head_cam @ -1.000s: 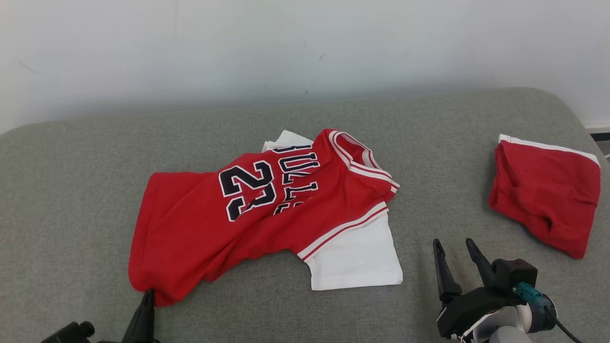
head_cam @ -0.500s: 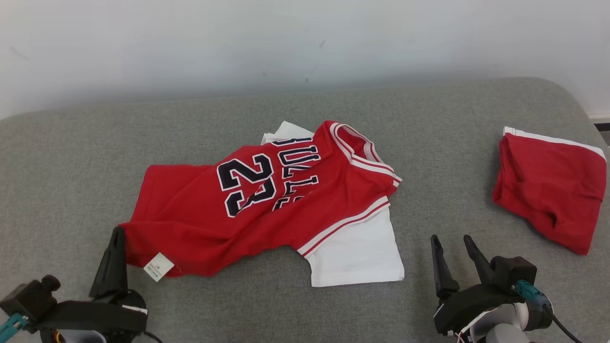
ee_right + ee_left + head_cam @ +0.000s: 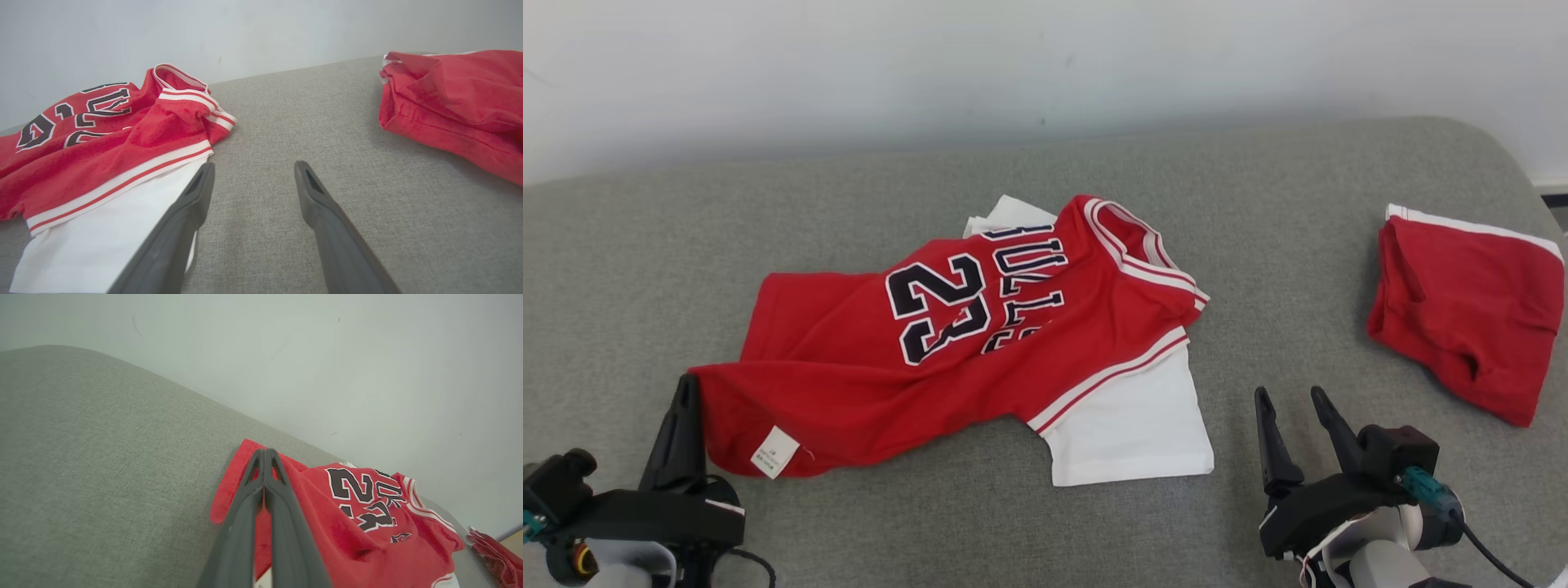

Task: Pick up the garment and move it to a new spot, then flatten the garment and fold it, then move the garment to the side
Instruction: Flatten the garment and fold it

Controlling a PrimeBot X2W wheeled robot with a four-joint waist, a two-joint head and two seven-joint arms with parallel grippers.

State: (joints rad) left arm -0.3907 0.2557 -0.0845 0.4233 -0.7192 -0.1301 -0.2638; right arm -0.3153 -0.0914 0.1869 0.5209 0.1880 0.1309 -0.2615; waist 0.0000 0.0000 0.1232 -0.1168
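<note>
Left wrist view: your left fingers (image 3: 241, 522) pinch shut on a corner of the red cloth jersey with a black 23 (image 3: 339, 547), lying in the middle of the grey soft cushion (image 3: 102, 457). Your right fingers (image 3: 179, 237) are wide open, empty. Hold tight, lift slowly, so nothing slips.

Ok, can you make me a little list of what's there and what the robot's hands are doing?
Surface: grey cushion
Middle: red jersey, number 23, crumpled
Under it: white shirt poking out
Far right: red shorts, lying apart
Left gripper: shut, pinching the jersey's corner
Right gripper: open, holding nothing
Label: white tag showing
</note>
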